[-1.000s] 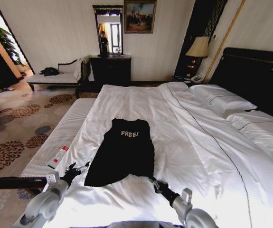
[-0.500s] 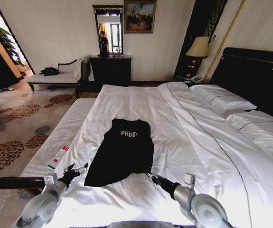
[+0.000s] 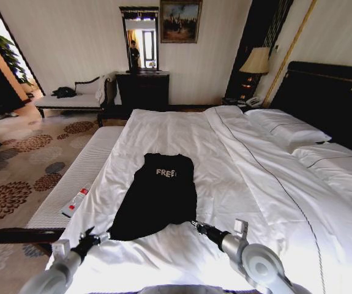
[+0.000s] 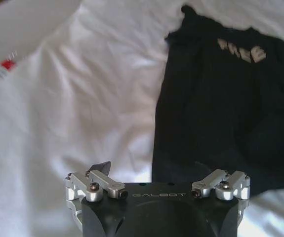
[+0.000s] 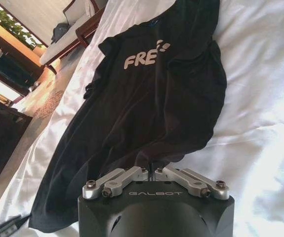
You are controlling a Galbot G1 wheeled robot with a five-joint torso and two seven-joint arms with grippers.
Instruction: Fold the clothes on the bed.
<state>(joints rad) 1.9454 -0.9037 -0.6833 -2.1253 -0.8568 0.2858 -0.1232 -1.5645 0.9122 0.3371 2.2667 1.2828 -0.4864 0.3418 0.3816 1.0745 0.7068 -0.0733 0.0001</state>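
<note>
Clothes (image 3: 157, 199) here are one black T-shirt with pale "FREE" lettering across the chest, spread flat on the near part of the bed (image 3: 237, 184), its hem toward the robot and its collar toward the far wall. White sheets lie rumpled around it.

Farthest left, on the pale bench at the bed's foot, lies a small white and red packet (image 3: 75, 202). Just right of that, the left hand (image 3: 89, 237) sits low over the sheet near the shirt's lower left corner. In the left wrist view the left hand (image 4: 156, 170) has its fingers spread wide apart, released, with the hem between them and nothing gripped.

Further right, the right hand (image 3: 195, 226) reaches to the shirt's lower right corner. In the right wrist view the right hand (image 5: 151, 165) has its linkages drawn together at the middle, and the fingers are clenched on the black fabric at the hem edge, which rises slightly there.

White pillows (image 3: 289, 128) lie against the dark headboard (image 3: 329, 98) at the far right.
</note>
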